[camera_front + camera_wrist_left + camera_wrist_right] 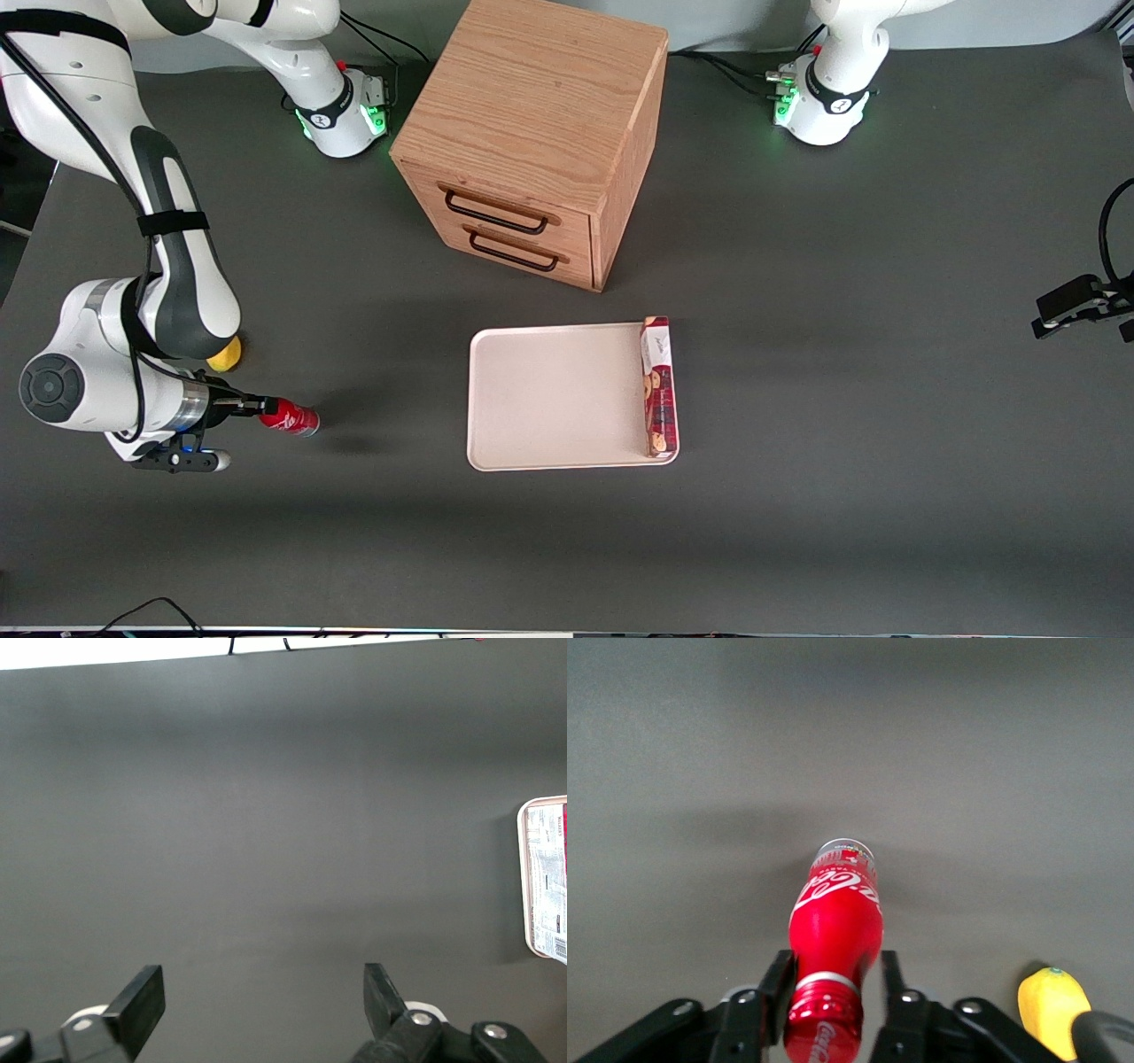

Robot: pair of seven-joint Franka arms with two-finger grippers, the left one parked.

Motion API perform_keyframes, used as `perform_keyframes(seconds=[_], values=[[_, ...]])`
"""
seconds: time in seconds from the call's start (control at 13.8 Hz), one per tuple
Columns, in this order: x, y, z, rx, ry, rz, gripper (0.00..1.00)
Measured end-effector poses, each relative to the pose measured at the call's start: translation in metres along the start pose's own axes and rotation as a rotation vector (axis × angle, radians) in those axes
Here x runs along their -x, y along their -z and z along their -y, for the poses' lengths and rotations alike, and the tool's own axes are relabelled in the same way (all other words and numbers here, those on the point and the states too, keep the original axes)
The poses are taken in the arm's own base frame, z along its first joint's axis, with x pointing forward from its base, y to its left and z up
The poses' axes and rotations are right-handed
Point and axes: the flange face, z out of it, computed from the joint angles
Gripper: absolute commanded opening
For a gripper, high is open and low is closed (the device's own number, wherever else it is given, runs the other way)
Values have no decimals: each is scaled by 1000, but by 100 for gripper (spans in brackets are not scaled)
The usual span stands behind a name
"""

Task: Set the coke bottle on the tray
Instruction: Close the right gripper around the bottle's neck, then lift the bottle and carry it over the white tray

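The coke bottle [289,417] is small and red with white lettering. It is upright in my right gripper [257,408], cap end between the fingers and silvery base pointing down. Its shadow falls on the mat a little apart from it, and the gripper's fingers are well above the table. In the right wrist view the gripper [835,961] is closing on the bottle [835,921] at its neck and shoulder. The cream tray [549,399] lies flat at mid-table, well away from the bottle, which is toward the working arm's end of the table.
A long red biscuit box [657,387] lies along the tray's edge toward the parked arm. A yellow lemon [226,354] sits by the working arm and shows in the right wrist view [1052,1005]. A wooden two-drawer cabinet [532,142] stands farther from the front camera than the tray.
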Motion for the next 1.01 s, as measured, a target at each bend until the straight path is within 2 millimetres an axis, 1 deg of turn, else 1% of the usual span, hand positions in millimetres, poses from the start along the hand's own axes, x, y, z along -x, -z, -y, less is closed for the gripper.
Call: perform_keyframes(seconds=[0.22,0.29,0.36,0.43,0.51,0.72,0.8,0.87,0.94,1.01], values=[[0,2,2,1,3,-4,0],[0,5,3,3,6,-12,0],[-1,14,5,5,10,-24,0],[0,32,10,5,17,-35,0],[2,57,16,5,27,-38,0],[23,149,36,-2,61,-37,0],[32,175,46,-7,80,-31,0],[41,196,60,-15,102,-28,0],[48,211,80,-27,116,-29,0],[56,222,105,-43,109,-32,0]])
